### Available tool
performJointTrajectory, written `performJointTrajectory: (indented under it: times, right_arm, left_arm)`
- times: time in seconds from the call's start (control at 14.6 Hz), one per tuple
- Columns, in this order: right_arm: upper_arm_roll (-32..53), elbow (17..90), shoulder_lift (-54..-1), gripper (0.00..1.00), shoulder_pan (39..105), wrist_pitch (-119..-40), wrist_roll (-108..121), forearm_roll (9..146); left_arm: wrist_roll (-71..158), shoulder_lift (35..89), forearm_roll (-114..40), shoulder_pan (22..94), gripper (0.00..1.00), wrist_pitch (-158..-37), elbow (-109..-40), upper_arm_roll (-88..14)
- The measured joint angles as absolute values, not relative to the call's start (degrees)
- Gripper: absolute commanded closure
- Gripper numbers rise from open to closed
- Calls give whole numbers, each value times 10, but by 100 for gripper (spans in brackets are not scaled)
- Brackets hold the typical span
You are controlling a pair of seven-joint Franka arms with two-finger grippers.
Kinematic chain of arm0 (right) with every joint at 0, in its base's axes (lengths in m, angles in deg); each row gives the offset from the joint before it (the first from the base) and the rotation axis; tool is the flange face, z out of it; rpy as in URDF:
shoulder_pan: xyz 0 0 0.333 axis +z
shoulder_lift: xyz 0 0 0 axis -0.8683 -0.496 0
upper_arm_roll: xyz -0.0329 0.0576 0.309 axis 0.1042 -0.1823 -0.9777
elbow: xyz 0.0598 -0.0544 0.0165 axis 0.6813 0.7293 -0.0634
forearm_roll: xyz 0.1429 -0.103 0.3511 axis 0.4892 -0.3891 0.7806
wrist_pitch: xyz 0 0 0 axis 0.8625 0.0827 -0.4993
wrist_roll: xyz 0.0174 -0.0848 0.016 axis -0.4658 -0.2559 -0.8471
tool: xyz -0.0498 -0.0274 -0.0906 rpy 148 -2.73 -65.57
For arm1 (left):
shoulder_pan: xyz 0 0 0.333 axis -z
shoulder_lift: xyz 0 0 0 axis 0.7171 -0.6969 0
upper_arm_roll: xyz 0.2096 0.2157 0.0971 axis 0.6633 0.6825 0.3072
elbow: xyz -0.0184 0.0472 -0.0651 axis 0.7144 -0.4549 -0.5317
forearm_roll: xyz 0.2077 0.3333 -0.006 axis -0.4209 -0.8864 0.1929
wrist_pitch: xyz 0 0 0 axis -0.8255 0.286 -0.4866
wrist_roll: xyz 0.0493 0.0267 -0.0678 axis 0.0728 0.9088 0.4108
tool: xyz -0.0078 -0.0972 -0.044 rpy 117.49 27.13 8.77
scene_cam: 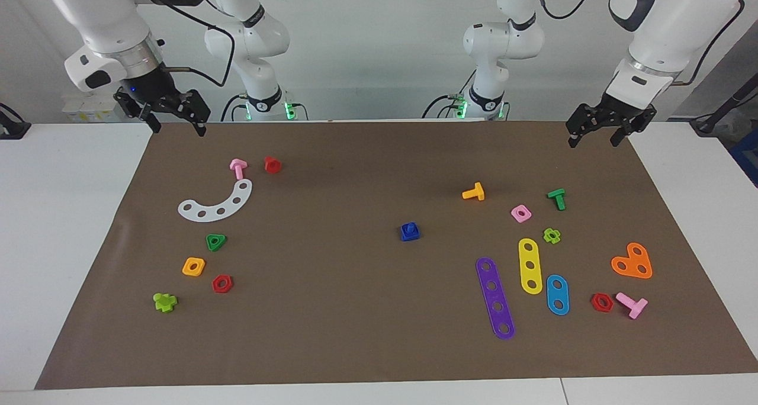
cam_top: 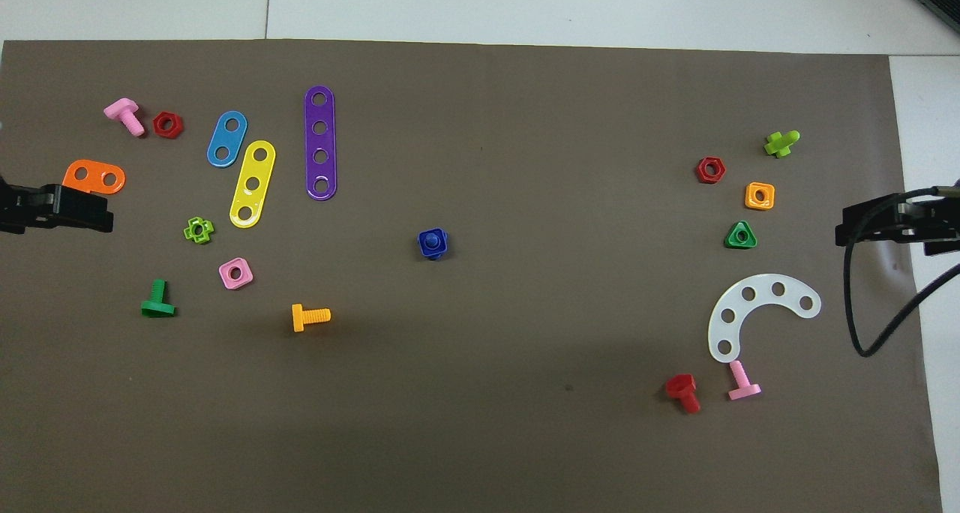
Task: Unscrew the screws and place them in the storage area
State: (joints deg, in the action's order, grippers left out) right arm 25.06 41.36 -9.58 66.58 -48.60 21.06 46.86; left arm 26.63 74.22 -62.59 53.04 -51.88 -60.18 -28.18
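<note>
The dark-blue screw [scene_cam: 408, 227] stands threaded in a blue square nut [scene_cam: 410, 233] at the middle of the brown mat; it also shows in the overhead view [cam_top: 432, 241]. The storage area lies around the white curved strip [scene_cam: 216, 203] [cam_top: 757, 310], toward the right arm's end. My right gripper [scene_cam: 179, 131] [cam_top: 892, 222] is open and empty, raised over the mat's edge beside that strip. My left gripper [scene_cam: 593, 142] [cam_top: 60, 207] is open and empty, raised over the mat's edge at the left arm's end. Both are well away from the screw.
Around the white strip lie a pink bolt [scene_cam: 238, 168], a red bolt [scene_cam: 272, 164], a green triangular nut [scene_cam: 216, 242], an orange square nut [scene_cam: 193, 266], a red hex nut [scene_cam: 222, 283] and a lime bolt [scene_cam: 165, 302]. Purple [scene_cam: 495, 297], yellow [scene_cam: 530, 266] and blue [scene_cam: 557, 294] strips and other parts lie toward the left arm's end.
</note>
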Motion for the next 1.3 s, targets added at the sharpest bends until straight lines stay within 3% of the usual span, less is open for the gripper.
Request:
performJointTrajectory:
  times: [0.82, 1.03, 1.3]
  right_arm:
    - [245, 416, -96, 0, 665, -486, 211, 469]
    - [245, 417, -96, 0, 665, -486, 211, 469]
    - [246, 417, -95, 0, 666, -492, 211, 463]
  left_arm:
    - [276, 740, -619, 536, 0, -519, -606, -296]
    - [367, 722, -581, 573, 1, -555, -609, -302]
    - [486, 655, -575, 660, 2, -646, -611, -305]
